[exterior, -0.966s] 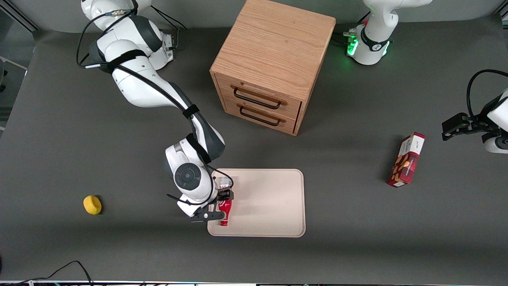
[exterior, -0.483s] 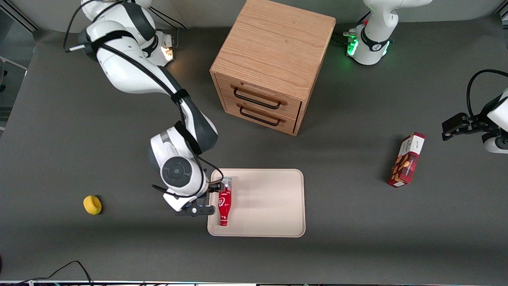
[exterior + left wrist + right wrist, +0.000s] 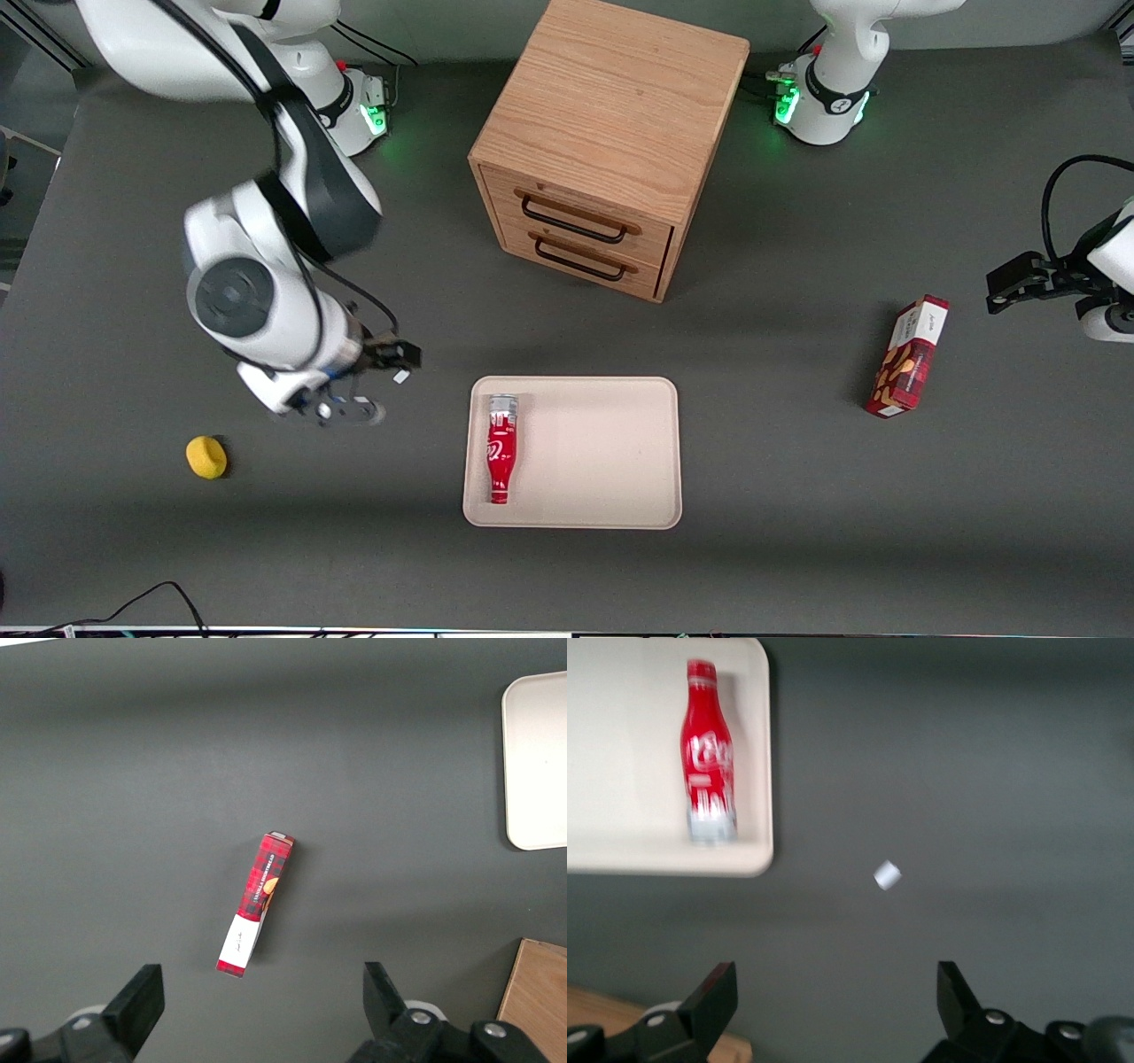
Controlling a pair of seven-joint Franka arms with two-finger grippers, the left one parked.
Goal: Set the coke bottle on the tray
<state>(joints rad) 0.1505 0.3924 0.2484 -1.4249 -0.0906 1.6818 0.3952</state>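
The gripper hangs above bare table, fingers spread apart and holding nothing. The coke bottle lies on its side on the tray, toward the parked arm's end from the gripper and clear of it. A yellow object sits near the gripper, toward the working arm's end and nearer the camera.

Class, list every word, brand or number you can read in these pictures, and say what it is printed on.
Coke bottle, lying on the tray: white script logo, too blurred to read.
Snack box: small print on its white end, too small to read.
Gripper, open above the table: no text.
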